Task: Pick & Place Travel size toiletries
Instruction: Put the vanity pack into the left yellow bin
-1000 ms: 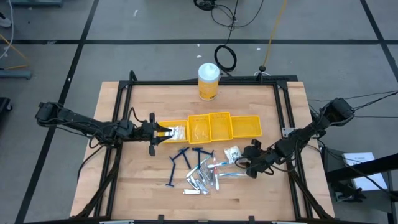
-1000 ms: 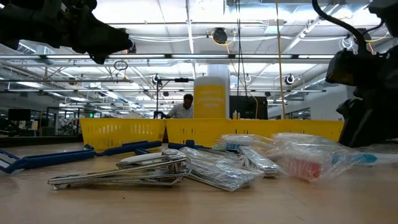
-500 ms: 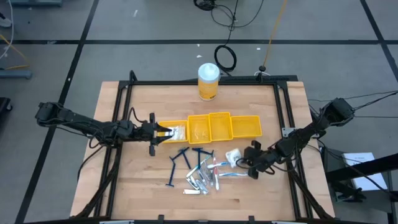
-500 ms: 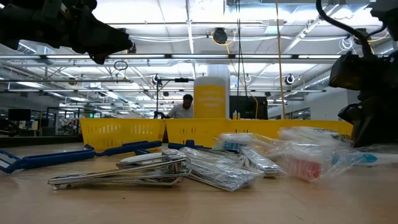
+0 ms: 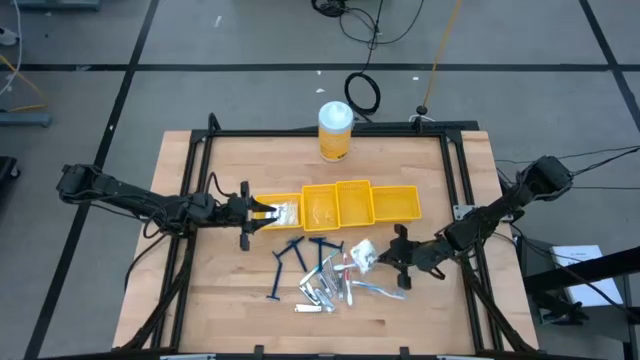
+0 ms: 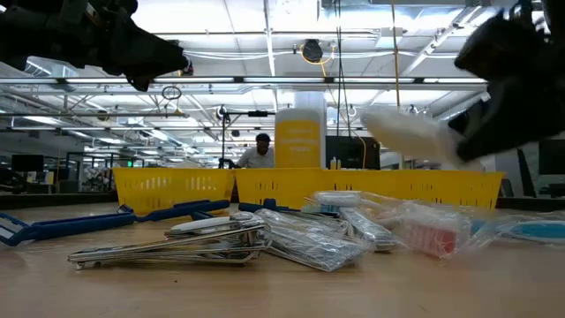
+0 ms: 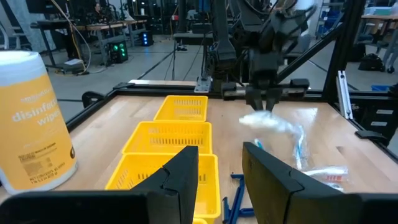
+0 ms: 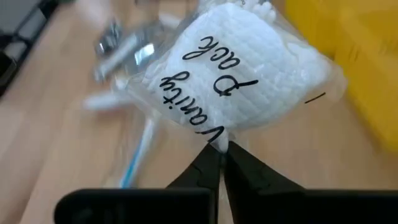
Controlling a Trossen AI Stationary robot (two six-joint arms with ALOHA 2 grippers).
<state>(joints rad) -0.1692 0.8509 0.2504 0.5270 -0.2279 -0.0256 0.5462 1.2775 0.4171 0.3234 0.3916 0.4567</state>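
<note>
High view: we see bare wood along the table (image 5: 200, 310) near edge and both sides, w/ most clutter mid-table. Our right gripper (image 5: 385, 259) sits right of the pile, fingers pinched tight on the edge of a white puffy packet (image 5: 364, 254), which is lifted off the wood. Our left gripper (image 5: 262, 212) hovers at the left end of the yellow bins (image 5: 345, 203), fingers partly apart; we can't tell whether anything is in them.

Around the packet: dark blue razors (image 5: 290, 255) lie just in front of the bins, silvery sachets (image 5: 318, 292) nearer the front edge, toothbrushes (image 5: 375, 285) just under the right gripper. The bin row stands between both arms and the yellow canister (image 5: 335, 131) at the far edge.

Low view adds height: packet (image 6: 406, 134) hangs above the bin rims, clear of the heap, w/ a person (image 6: 259, 152) far back in the room. Right wrist view shows the pinch itself: closed fingertips (image 8: 214, 165) on the packet's plastic seam, handwriting on the wrapper (image 8: 230, 68). Left wrist view shows its own fingers (image 7: 186, 168) apart over a bin, the other arm beyond.
</note>
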